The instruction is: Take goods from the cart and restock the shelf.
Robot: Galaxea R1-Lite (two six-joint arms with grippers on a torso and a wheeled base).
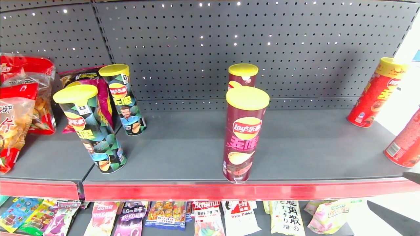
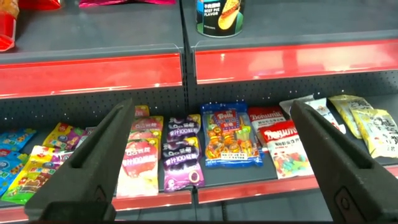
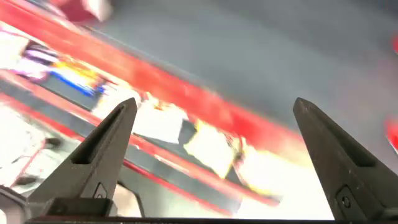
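Head view: six chip cans stand on the upper shelf (image 1: 183, 154). Two dark patterned cans (image 1: 90, 127) are at its left, two maroon cans (image 1: 244, 134) stand one behind the other in the middle, and two red cans (image 1: 377, 93) are at its right end. Wide bare stretches lie between the groups, so I judge the restock partly done, with more goods due from the cart. At the far left sit snack bags (image 1: 19, 98); candy packets (image 1: 164, 214) lie in rows on the lower shelf (image 2: 249, 188). My left gripper (image 2: 212, 109) hangs before that lower shelf, jaws spread wide, holding nothing. My right gripper (image 3: 214, 106), near a red shelf edge, is likewise wide apart and empty.
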